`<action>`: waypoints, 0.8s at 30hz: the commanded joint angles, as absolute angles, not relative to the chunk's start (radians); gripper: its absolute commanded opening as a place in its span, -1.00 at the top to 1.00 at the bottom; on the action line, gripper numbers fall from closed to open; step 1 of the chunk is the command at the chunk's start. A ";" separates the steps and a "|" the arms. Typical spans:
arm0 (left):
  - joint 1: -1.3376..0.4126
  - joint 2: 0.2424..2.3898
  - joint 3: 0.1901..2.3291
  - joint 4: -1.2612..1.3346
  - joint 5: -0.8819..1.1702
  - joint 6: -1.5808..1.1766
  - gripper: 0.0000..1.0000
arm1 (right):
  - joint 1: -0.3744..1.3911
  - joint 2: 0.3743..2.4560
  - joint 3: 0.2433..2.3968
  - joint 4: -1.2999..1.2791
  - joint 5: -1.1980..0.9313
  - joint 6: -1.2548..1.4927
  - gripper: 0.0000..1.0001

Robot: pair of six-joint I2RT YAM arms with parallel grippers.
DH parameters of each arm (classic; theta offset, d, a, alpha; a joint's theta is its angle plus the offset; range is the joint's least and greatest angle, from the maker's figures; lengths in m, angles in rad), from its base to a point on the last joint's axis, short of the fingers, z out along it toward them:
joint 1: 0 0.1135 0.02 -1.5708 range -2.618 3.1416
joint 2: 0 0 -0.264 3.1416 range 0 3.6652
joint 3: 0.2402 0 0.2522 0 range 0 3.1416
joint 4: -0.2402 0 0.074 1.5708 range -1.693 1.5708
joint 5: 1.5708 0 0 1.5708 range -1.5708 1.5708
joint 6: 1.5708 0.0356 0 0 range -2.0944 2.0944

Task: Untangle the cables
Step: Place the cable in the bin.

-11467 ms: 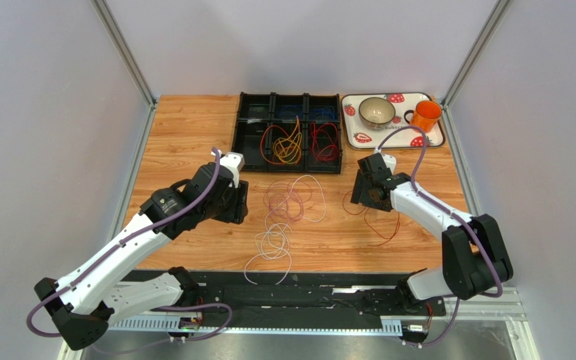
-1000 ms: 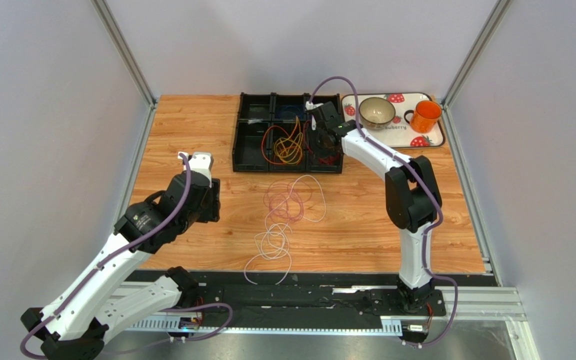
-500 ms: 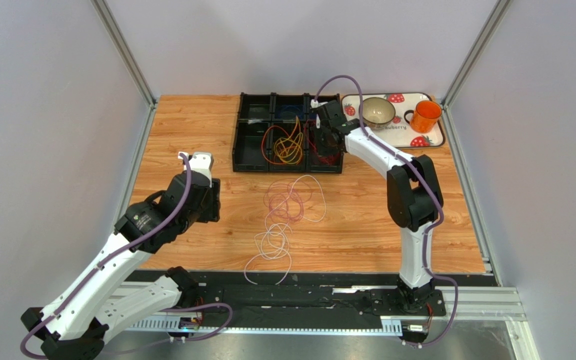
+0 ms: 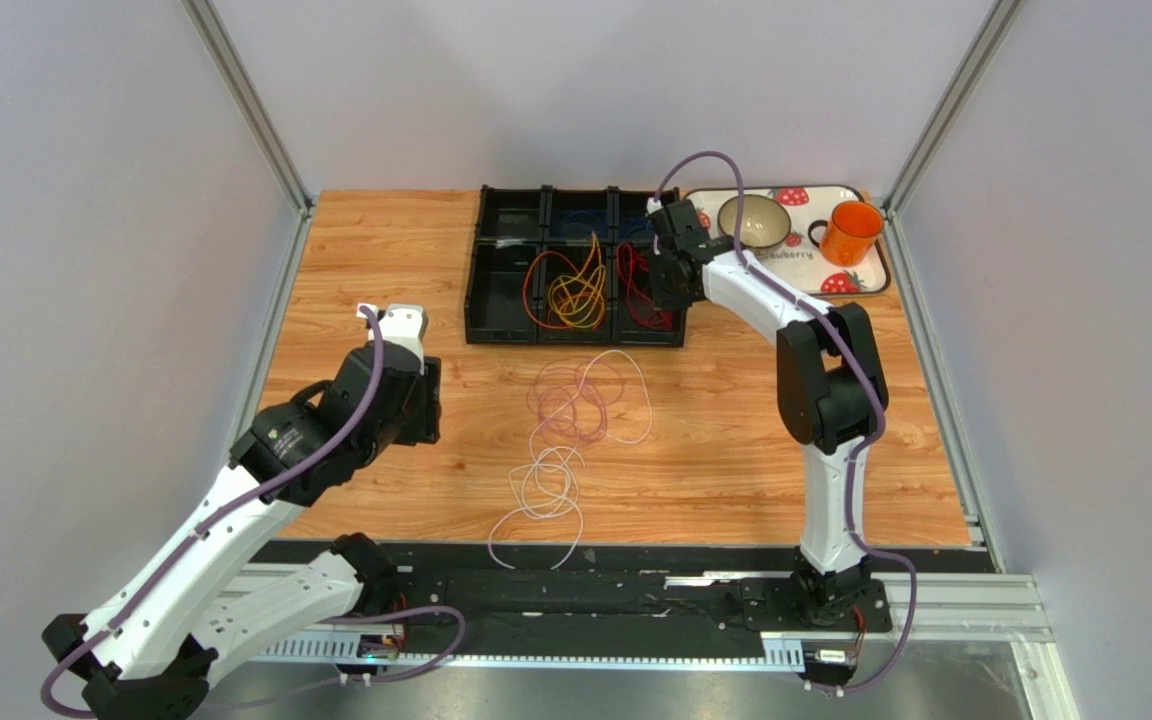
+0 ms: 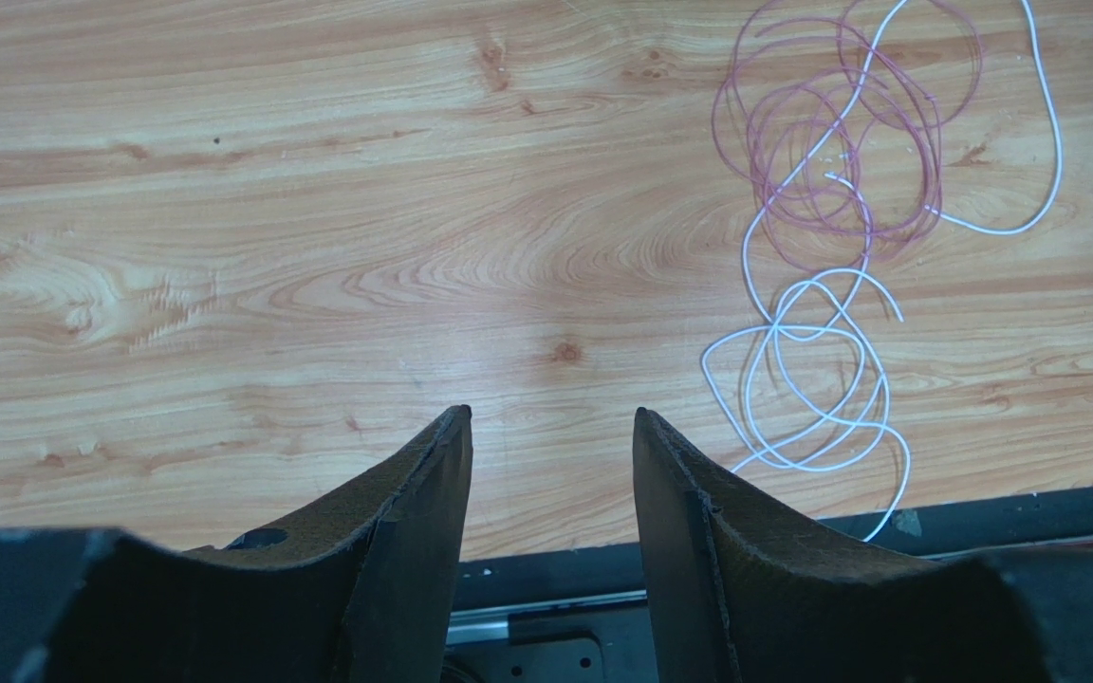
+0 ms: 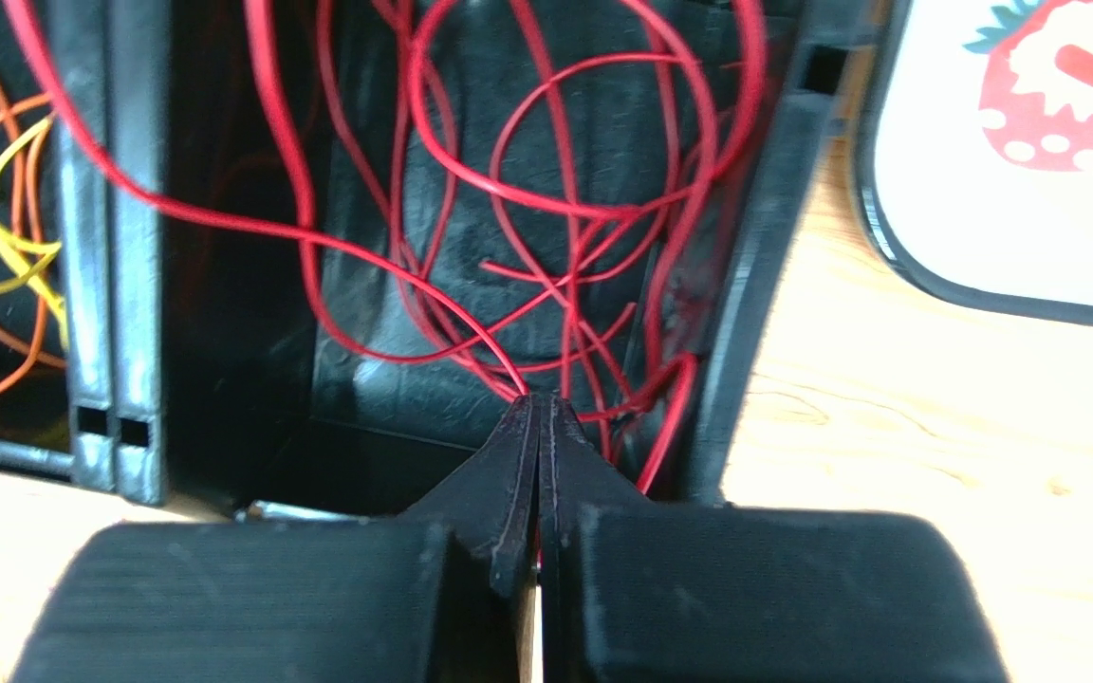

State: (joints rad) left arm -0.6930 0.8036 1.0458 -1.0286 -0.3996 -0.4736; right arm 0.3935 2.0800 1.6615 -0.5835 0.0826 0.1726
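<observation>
While the right gripper (image 6: 538,406) sat pressed together among the red cables (image 4: 636,275), upper centre, a straight lift looked safest. The left gripper (image 5: 552,416) hung spread, empty.

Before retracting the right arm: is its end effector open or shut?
Shut: right end effector fingers touch, at the red cables; whether one is pinched, cannot tell.

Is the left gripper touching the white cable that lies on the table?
Apart. The left wrist view shows the left gripper open over the bare table, and the white cable lies off to one side with clear wood between them.
</observation>
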 commanded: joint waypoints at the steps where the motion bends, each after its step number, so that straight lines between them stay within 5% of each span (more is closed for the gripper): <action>1: -0.690 0.807 1.045 -1.023 -0.408 -0.479 -0.08 | 0.373 2.080 1.689 -0.568 0.143 0.234 1.00; 24: -0.689 0.802 1.046 -1.023 -0.410 -0.482 -0.08 | 0.410 2.171 1.818 -0.673 0.167 0.281 1.00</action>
